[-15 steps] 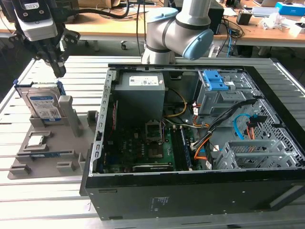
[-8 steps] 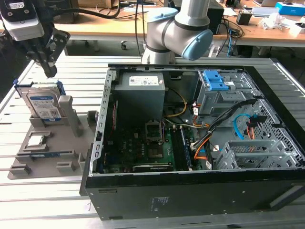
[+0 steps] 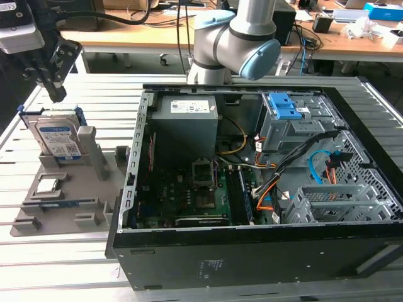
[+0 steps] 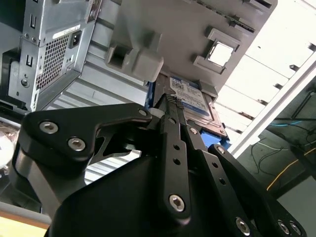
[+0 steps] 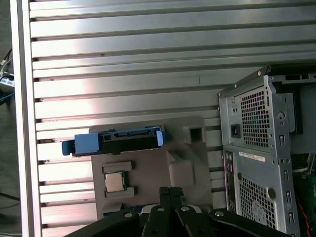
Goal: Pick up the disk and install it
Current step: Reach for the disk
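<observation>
The disk (image 3: 58, 139) stands on edge in a grey holder (image 3: 70, 189) at the exterior view's left, leaning back a little. Its white-and-blue label faces the camera, but the print is too small to make out. Blue rails run along its sides. In the first wrist view the disk (image 5: 117, 139) shows edge-on, with bare slats of the table (image 5: 123, 59) beyond it.

The gripper (image 3: 56, 93) hangs just above the disk's top edge in the upper left of the exterior view, not touching it. Its fingers are pressed together with nothing between them, and the second wrist view shows the gripper (image 4: 173, 101) tips meeting over the disk (image 4: 190, 101).

A processor chip (image 3: 48, 185) lies flat in a pocket of the holder, in front of the disk. The holder's right edge sits close to the wall of the open computer case (image 3: 252, 251), while slats lie open at the exterior view's left. Inside the case a power supply (image 3: 186, 119) carries a white label, unreadable, and a grey bay (image 3: 286, 129) with a blue latch (image 3: 283, 107) sits at upper right
</observation>
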You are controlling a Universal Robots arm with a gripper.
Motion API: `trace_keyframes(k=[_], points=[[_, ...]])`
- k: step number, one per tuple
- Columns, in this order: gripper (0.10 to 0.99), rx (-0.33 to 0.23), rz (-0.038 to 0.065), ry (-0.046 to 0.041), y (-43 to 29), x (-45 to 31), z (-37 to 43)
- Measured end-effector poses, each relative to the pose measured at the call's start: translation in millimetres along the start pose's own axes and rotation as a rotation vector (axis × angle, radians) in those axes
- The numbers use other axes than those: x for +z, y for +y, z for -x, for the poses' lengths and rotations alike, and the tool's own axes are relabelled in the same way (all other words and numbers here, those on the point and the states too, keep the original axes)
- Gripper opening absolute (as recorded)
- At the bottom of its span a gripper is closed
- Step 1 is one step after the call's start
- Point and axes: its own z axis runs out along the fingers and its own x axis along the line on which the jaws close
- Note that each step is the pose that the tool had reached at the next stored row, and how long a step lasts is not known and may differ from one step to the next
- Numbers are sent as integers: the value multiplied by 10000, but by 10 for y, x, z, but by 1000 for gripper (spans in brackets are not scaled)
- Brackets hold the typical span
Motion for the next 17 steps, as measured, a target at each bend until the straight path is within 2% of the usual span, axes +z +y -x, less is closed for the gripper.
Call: trace_keyframes(k=[4, 8, 15, 17], points=[[106, 0, 0, 0, -5, -2, -66], [106, 1, 0, -1, -13, -5, -174], [106, 0, 0, 0, -22, -8, -292], [106, 1, 0, 0, -26, -9, -351]])
